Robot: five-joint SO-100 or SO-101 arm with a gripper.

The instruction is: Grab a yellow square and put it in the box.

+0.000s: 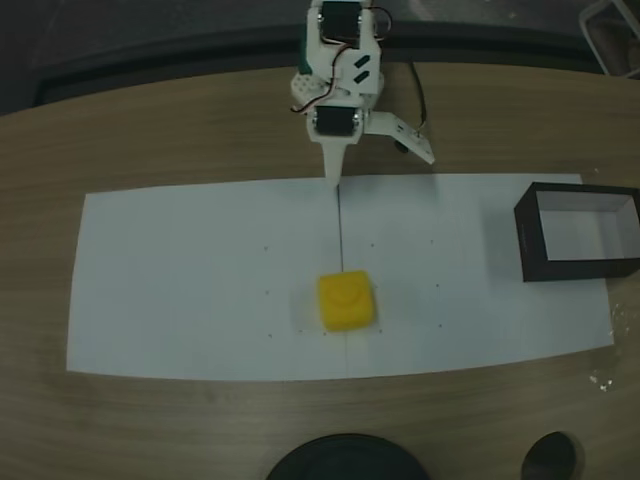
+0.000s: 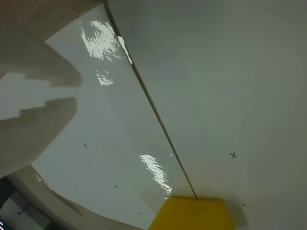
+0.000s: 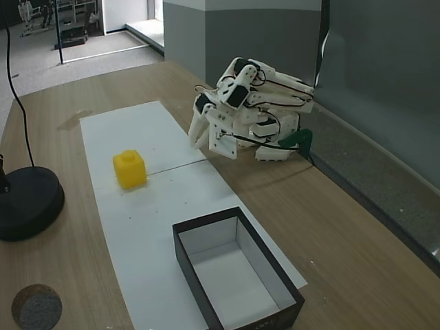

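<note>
A brown wood-grain table [image 1: 150,135] carries a white paper sheet [image 1: 180,290] in front of the white pincer [image 1: 380,165], reaching its tips.

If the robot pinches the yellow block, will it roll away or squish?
The yellow square probably won't roll: it sits on a flat face on the white paper. Its rounded edges and glossy paper suggest it might slide if nudged. It looks like it holds its shape, but how squishy it is can't be told.
</note>
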